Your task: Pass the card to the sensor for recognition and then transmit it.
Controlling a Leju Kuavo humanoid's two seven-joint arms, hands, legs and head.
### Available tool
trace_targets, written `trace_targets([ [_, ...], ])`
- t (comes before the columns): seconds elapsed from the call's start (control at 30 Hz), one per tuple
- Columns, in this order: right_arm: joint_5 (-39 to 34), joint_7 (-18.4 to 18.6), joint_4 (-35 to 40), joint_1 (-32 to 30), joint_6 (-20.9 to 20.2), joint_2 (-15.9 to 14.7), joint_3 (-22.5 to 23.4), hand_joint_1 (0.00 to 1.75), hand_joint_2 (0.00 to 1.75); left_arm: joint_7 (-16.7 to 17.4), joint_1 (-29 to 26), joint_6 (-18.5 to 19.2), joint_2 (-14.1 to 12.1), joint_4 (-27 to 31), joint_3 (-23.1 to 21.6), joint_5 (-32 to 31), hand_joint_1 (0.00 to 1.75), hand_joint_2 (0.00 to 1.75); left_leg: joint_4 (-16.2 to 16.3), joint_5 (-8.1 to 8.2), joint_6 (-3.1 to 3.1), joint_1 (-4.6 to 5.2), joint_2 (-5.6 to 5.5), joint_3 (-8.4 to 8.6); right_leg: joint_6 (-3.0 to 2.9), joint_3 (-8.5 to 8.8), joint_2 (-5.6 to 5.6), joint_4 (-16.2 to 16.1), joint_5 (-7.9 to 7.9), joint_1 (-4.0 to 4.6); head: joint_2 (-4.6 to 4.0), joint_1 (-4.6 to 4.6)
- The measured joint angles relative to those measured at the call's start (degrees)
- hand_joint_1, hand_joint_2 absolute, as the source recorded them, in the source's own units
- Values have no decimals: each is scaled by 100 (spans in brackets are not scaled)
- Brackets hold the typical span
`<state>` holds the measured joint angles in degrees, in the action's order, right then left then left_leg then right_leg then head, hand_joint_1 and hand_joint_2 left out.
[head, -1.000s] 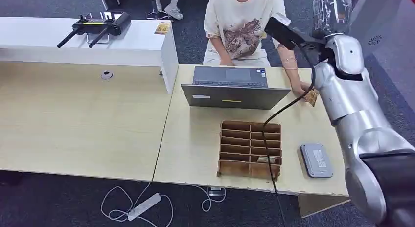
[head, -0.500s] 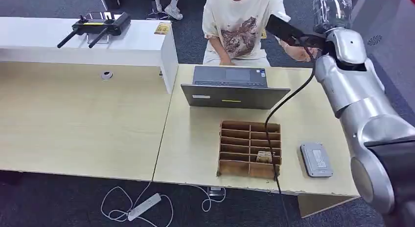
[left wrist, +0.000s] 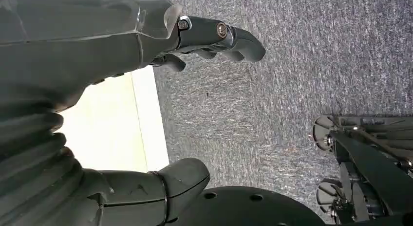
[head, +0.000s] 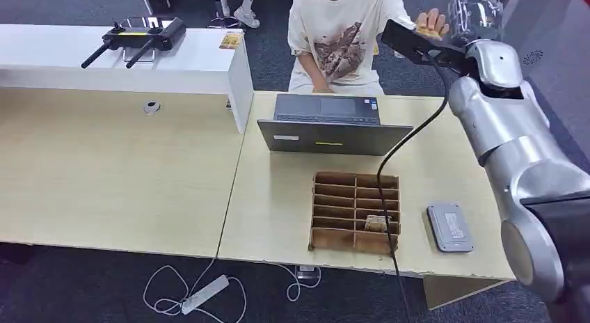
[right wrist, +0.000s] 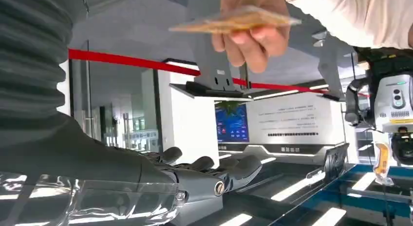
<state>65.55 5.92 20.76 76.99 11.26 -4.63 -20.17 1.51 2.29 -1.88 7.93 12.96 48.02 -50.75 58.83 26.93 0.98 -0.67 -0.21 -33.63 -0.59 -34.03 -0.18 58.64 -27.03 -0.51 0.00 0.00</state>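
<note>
A person's hand holds a tan card (right wrist: 234,19) flat, just above my right hand (right wrist: 204,175). The hand's fingers (right wrist: 243,165) are stretched out and apart from the card, with nothing in them. In the head view my right arm (head: 501,121) is raised at the far right, and the card (head: 426,30) is up beside its wrist. The grey sensor (head: 450,227) lies on the table near the front right edge. My left hand (left wrist: 160,41) hangs beside the table edge, its fingers spread and holding nothing.
A wooden compartment rack (head: 356,213) stands left of the sensor with a card (head: 376,223) in one slot. An open laptop (head: 327,124) sits in front of the seated person (head: 344,37). A black cable (head: 389,170) hangs from my right arm across the rack.
The person's hand lifted the card from the table's far right up to my raised right hand. My right arm moved slightly.
</note>
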Motion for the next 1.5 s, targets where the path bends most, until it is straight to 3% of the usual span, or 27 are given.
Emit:
trace_targets([
  [0.77,2,-37,-70,33,-79,-39,0,0,175,33,28,13,2,-26,0,-70,0,175,1,0,0,0,1,0,0,-3,2,0,0,0,0,0],
  [0.8,2,-37,-70,34,-79,-44,0,10,175,33,28,17,2,-26,0,-72,0,175,1,0,0,0,1,1,0,-3,2,0,0,0,0,-2],
  [0.87,2,-52,-70,34,-81,-57,0,140,175,33,30,26,2,-26,0,-79,0,175,1,0,0,0,1,0,0,-3,2,0,0,0,0,0],
  [0.93,2,-66,-70,34,-87,-68,0,173,175,33,33,26,2,-28,0,-87,0,175,1,0,0,0,1,0,0,-3,2,0,0,0,0,0],
  [1.5,0,-133,-68,39,-92,-122,68,175,175,31,52,54,2,-37,0,-103,0,175,1,0,0,0,1,0,0,-3,3,0,0,0,0,0],
])
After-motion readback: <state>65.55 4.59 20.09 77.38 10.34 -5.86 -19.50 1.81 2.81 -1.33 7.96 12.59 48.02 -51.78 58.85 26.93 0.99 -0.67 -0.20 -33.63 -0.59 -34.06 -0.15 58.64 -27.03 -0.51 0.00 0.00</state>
